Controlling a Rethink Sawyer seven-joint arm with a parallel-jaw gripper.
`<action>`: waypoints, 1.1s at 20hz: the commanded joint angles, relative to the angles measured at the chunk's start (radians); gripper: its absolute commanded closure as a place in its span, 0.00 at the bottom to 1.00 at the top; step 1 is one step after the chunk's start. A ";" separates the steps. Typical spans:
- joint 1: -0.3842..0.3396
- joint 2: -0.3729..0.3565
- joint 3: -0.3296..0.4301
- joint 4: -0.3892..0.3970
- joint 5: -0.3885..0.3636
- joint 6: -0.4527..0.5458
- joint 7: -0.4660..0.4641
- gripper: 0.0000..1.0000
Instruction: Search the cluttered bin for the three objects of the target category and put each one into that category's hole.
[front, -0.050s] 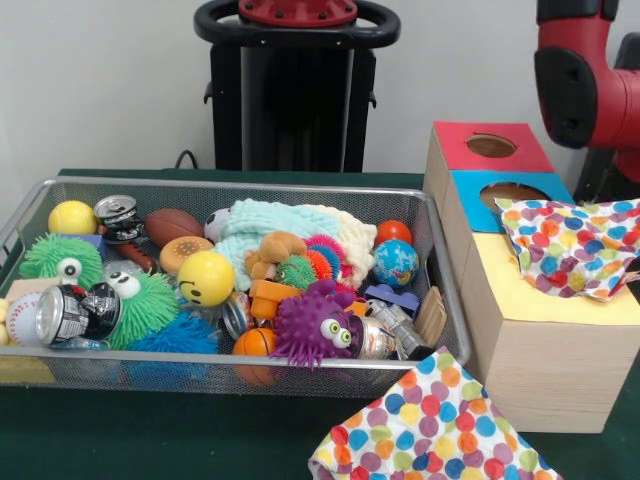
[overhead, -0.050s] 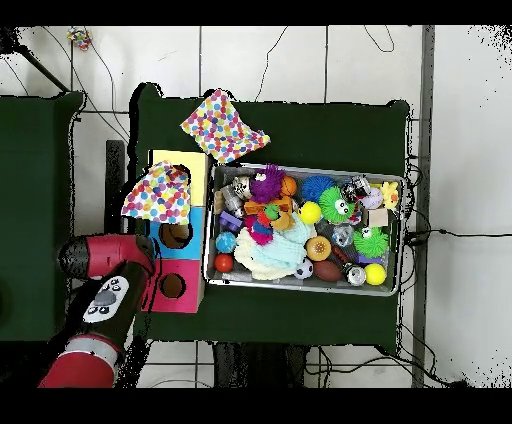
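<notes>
The green desk (front, -0.050s: 120, 440) carries a wire bin (front, -0.050s: 300, 375) crammed with toys. Just beside the bin stands a wooden box (front, -0.050s: 545, 370) with red, blue and yellow tops; a dotted cloth (front, -0.050s: 572, 245) drapes the yellow one. Inside the bin lie a purple fuzzy ball (front, -0.050s: 312, 328), a yellow smiley ball (front, -0.050s: 205, 277) and cans. The red arm (overhead, -0.050s: 100, 290) is beside the box; its pincer is hidden, so its state cannot be told.

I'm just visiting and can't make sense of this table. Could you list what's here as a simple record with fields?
Bin: wire mesh basket crammed with toys and cans
Standouts: purple fuzzy monster, yellow smiley ball, globe ball
Sorting box: wooden box beside the bin, red, blue and yellow tops
Holes seen: red section, blue section
Cloths: one polka-dot cloth on the yellow end, another on the table
Robot arm: red arm beside the box; claw not visible
</notes>
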 joint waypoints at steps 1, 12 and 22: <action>-0.060 -0.234 -0.001 0.151 0.011 0.186 0.210 1.00; -0.097 -0.216 -0.125 -0.083 -0.057 0.400 0.251 1.00; -0.150 -0.080 -0.180 -0.337 -0.094 0.500 0.206 1.00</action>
